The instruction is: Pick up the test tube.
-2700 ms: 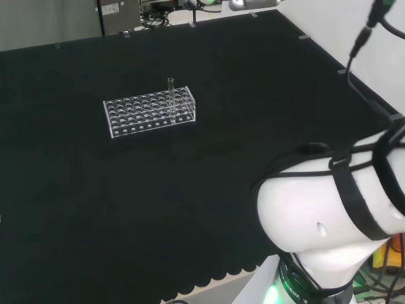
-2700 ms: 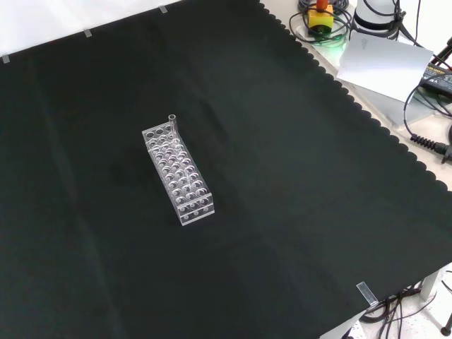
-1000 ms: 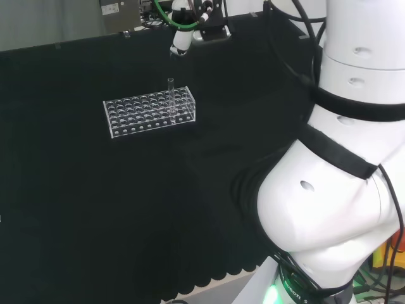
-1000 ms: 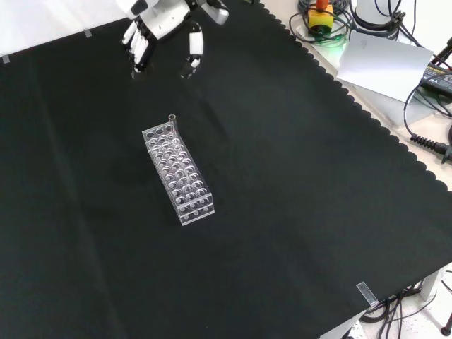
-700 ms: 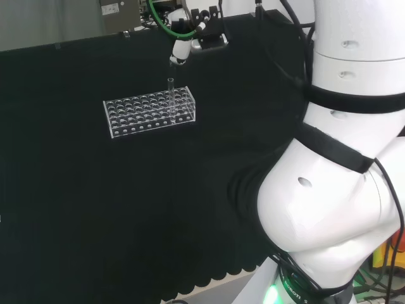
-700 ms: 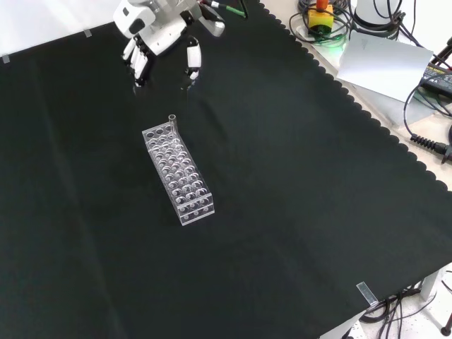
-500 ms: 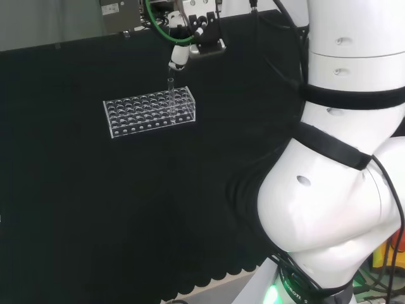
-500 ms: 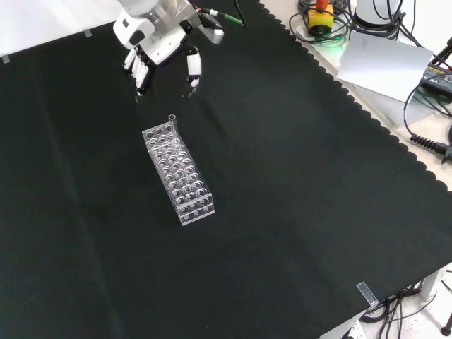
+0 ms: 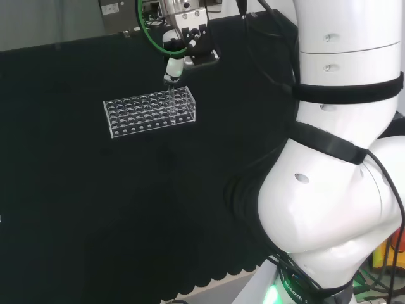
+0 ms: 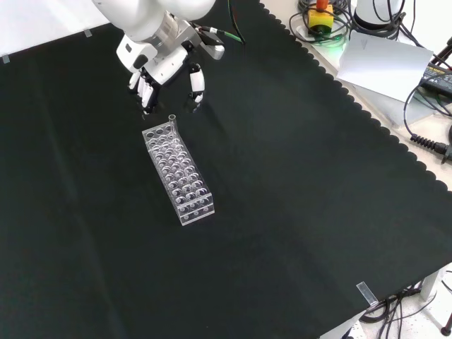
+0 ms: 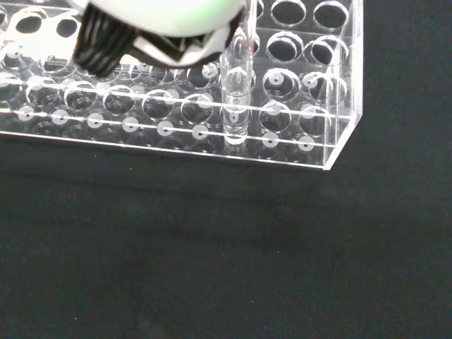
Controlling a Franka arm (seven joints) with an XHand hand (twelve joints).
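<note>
I hang my black-and-white hand (image 10: 161, 67) above the clear upright test tube (image 10: 171, 121) in its clear plastic rack (image 10: 180, 176), fingers (image 10: 147, 92) spread to straddle it.

head view behind; front view opposite; wrist view close; all share rack (image 10: 177, 175)

test tube (image 10: 171, 120): 1 | clear tube rack (image 10: 179, 174): 1 | robot hand (image 10: 164, 67): 1

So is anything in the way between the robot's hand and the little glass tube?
Nothing visible. The hand hangs just beyond the rack, its fingers spread beside the tube, which stands upright at the rack's end. Open space lies between them.
</note>
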